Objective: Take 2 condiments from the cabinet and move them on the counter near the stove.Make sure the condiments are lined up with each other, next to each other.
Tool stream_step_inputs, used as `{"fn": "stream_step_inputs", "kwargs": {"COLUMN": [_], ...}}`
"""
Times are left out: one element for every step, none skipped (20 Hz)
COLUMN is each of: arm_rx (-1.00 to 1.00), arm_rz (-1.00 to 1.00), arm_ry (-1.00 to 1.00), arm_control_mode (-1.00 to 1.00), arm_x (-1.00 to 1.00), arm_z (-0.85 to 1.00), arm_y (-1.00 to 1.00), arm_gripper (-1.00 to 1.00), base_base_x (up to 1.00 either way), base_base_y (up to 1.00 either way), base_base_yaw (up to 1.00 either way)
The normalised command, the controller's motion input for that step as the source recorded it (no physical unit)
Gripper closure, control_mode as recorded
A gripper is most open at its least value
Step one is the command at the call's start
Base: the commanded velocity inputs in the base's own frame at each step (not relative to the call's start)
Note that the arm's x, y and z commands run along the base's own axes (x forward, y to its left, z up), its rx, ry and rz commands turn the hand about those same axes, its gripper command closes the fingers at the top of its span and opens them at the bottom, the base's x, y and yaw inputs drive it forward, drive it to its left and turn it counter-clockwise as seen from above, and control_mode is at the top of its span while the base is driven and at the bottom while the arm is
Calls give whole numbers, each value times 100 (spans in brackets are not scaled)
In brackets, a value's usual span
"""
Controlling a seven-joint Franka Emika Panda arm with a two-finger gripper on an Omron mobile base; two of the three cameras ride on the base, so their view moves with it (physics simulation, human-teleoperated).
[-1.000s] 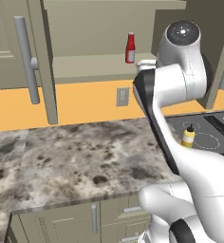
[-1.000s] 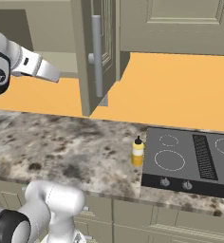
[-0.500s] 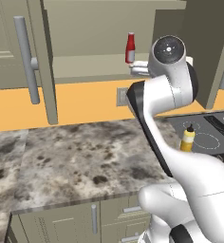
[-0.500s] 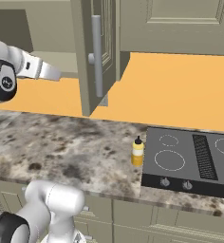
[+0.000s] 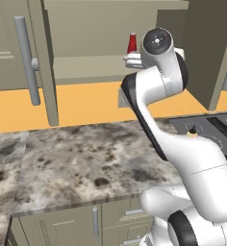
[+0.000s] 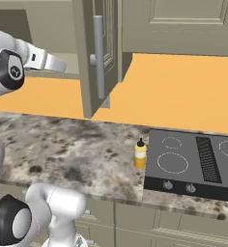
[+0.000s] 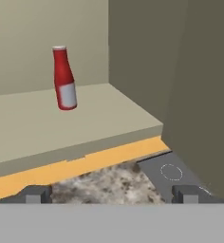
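**Red bottle on the shelf, yellow bottle by the stove**

While the arm is raised toward the open cabinet [image 5: 101, 53], the gripper [image 7: 112, 193] is seen in the hand view with its two finger tips set wide apart at the bottom of the picture, and nothing is held between them. The jaws are spread as far as they go, and they are pointed at the shelf edge from in front and slightly above.

The red bottle [image 7: 64, 79] is stood upright on the cabinet shelf [image 7: 61, 128], toward the back wall and near the right inner side of the cabinet. It is well apart from the finger tips. In the left base view the same bottle [image 5: 132, 43] is partly hidden behind the gripper, and only its top and white cap are shown above the shelf.

The yellow bottle [image 6: 140, 154] is stood upright on the counter [image 6: 77, 149], just beside the left edge of the stove [image 6: 193, 164]. Whether it touches the stove's edge cannot be told. In the left base view only its black nozzle and pale top [image 5: 192, 132] are seen past the arm's lower link.

The cabinet door [image 6: 94, 53] is swung open, and its long bar handle [image 6: 99, 55] is turned toward the right base camera. An orange wall [image 6: 183, 91] is shown behind the counter
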Motion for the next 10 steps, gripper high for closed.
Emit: {"fn": "stream_step_inputs", "kwargs": {"arm_rx": [-9, -6, -3, -1, -1, -3, -3, -2, -1, 0], "arm_rz": [-3, -3, -2, -2, -3, -3, -4, -4, -4, -4], "arm_ry": [-5, -1, 0, 0, 0, 0, 0, 0, 0, 0], "arm_control_mode": [-100, -100, -100, -100, -100, -100, -100, -100, -100, -100], "arm_x": [56, 47, 46, 44, 49, 51, 46, 43, 40, 38], "arm_z": [-7, 0, 0, 0, 0, 0, 0, 0, 0, 0], "arm_y": [0, 0, 0, 0, 0, 0, 0, 0, 0, 0], "arm_gripper": [-100, -100, -100, -100, -100, -100, -100, -100, -100, -100], "base_base_x": [0, 0, 0, 0, 0, 0, 0, 0, 0, 0], "base_base_y": [0, 0, 0, 0, 0, 0, 0, 0, 0, 0], "base_base_yaw": [0, 0, 0, 0, 0, 0, 0, 0, 0, 0]}}
